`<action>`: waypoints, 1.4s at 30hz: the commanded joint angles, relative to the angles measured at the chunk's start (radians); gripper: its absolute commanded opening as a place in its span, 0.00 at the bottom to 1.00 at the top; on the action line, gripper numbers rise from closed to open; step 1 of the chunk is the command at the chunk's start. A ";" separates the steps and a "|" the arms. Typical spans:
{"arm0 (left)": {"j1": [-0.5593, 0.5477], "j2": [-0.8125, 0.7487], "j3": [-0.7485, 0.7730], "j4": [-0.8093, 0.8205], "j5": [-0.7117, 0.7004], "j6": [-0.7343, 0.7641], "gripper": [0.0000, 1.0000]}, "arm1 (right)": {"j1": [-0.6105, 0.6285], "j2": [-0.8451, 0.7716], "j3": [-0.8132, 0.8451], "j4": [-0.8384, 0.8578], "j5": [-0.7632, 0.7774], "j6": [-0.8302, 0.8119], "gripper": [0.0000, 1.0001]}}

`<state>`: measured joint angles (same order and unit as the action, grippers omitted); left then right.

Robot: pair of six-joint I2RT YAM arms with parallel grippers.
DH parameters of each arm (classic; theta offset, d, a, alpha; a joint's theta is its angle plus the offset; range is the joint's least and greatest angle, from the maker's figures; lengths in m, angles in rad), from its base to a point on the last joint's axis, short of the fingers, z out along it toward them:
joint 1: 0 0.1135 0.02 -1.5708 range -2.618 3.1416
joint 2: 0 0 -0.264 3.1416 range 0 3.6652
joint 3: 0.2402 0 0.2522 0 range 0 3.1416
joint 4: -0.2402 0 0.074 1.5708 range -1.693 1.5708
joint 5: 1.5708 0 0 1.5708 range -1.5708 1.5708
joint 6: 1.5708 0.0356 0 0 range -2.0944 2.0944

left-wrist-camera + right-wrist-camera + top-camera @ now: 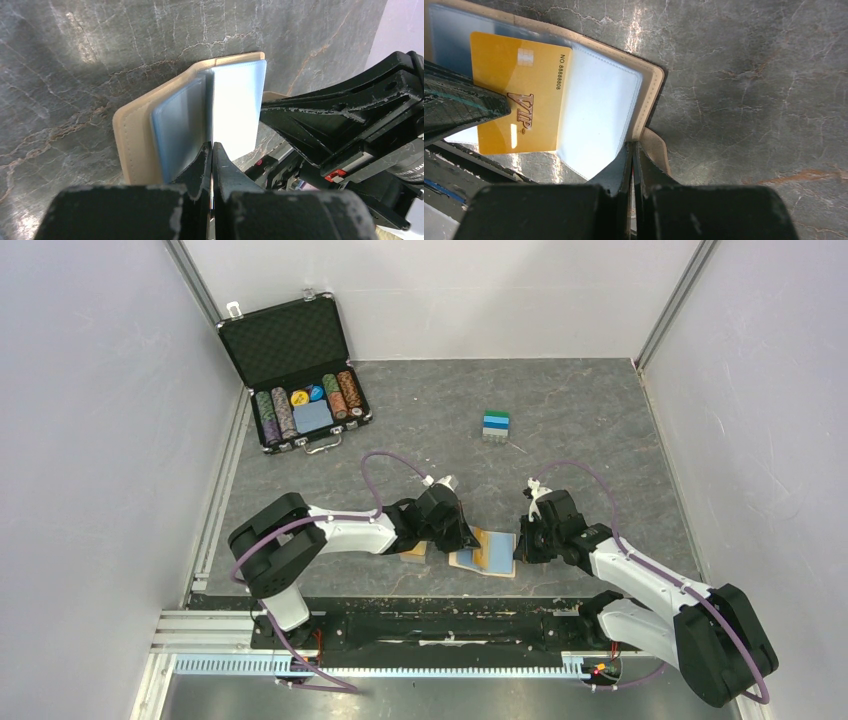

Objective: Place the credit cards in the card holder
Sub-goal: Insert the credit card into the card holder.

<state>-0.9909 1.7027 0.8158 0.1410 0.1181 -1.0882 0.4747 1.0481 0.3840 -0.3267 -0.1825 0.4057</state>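
Observation:
The tan card holder [497, 562] [132, 130] [655, 80] lies open near the table's front edge, its clear sleeves fanned up. A gold credit card [519, 95] marked VIP sits partly inside a clear sleeve. My left gripper [468, 537] [212, 146] is shut on that card. The left gripper's fingertip [459, 105] covers the middle of the card's left edge in the right wrist view. My right gripper [524, 543] [632, 146] is shut on the holder's right edge, beside its tan strap [658, 147]. More credit cards, a blue, green and white stack [496, 425], stand farther back.
An open black chip case [300, 370] stands at the back left. A small tan object [413, 552] lies under the left arm's wrist. Grey walls and metal frame rails enclose the table on three sides.

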 commanded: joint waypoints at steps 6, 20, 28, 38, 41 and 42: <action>-0.035 0.059 -0.037 0.063 0.045 -0.054 0.02 | 0.001 0.021 -0.032 0.006 0.010 -0.022 0.00; -0.037 0.067 -0.015 -0.012 0.035 -0.026 0.02 | 0.002 0.026 -0.034 0.009 0.009 -0.024 0.00; -0.055 0.035 0.062 -0.239 -0.046 0.052 0.21 | 0.000 0.031 -0.033 0.015 0.006 -0.022 0.00; -0.092 0.073 0.245 -0.483 -0.115 0.152 0.44 | -0.001 0.029 -0.034 0.014 0.006 -0.023 0.00; -0.094 0.095 0.256 -0.473 -0.093 0.152 0.46 | -0.001 0.029 -0.035 0.015 0.005 -0.023 0.00; -0.094 0.104 0.256 -0.465 -0.083 0.151 0.47 | -0.001 0.030 -0.036 0.014 0.005 -0.023 0.00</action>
<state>-1.0794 1.7721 1.0389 -0.2733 0.0429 -0.9955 0.4736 1.0595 0.3828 -0.3042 -0.1909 0.3985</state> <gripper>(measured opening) 0.454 0.004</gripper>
